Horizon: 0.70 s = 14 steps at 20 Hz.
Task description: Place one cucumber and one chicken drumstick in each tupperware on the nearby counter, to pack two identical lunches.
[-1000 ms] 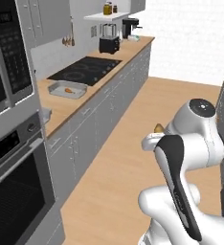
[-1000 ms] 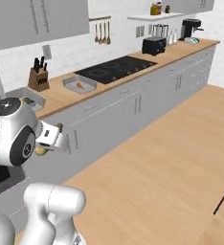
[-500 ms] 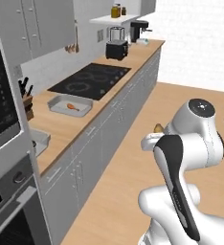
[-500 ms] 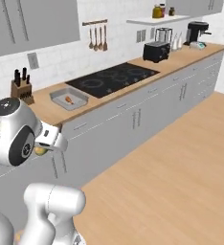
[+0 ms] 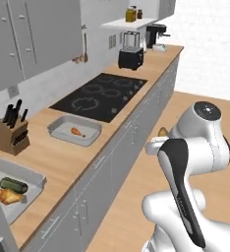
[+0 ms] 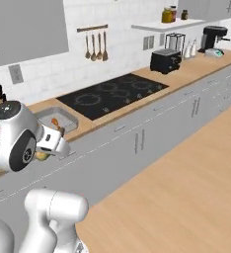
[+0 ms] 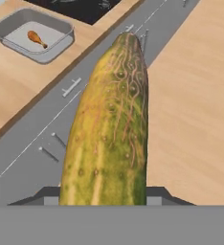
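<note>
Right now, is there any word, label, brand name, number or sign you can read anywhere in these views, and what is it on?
None can be read.
The jars on the shelf: any labels are too small and blurred to read.
The toaster and coffee machine: no legible marking.
The cooktop shows only ring outlines, no text.

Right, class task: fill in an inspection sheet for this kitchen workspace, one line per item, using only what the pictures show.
Surface: wooden counter beside a black cooktop.
Job's things: near tupperware holds a cucumber and a chicken drumstick; second tupperware holds one drumstick and no cucumber.
Clutter: knife block, toaster, coffee machine.
Grippers: pincer shut on a second cucumber, held over the cabinet fronts.
Cables: nothing seen.
Surroundings: hanging utensils, shelf jars, wooden floor.
</note>
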Tool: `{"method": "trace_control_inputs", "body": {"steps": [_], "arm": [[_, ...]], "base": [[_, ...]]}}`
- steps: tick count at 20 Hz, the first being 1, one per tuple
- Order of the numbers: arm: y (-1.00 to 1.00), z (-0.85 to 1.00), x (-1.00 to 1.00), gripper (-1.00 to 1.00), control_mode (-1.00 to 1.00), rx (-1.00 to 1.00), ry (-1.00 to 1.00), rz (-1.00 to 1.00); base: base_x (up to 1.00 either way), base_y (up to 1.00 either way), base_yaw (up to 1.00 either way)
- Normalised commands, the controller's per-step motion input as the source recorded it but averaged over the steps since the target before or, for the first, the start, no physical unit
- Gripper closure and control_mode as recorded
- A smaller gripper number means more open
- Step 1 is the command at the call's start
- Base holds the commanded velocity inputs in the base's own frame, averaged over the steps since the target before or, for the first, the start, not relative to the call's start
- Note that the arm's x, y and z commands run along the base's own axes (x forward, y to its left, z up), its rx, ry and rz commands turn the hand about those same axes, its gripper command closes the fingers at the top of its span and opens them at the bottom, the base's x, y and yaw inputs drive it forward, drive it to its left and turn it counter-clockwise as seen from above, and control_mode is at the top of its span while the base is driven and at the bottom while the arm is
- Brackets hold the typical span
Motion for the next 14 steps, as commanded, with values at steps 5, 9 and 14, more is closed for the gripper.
{"method": "trace_control_inputs", "body": {"steps": [5, 9, 14], "arm": [[0.0, 0.0, 0.0, 1.0, 1.0, 0.0, 0.0, 0.0], [0.0, 0.0, 0.0, 1.0, 1.0, 0.0, 0.0, 0.0], [0.0, 0.0, 0.0, 1.0, 1.0, 0.0, 0.0, 0.0]], "base": [[1.0, -0.37, 0.45], [0.62, -0.55, 0.72], [0.63, -0.3, 0.76]]}}
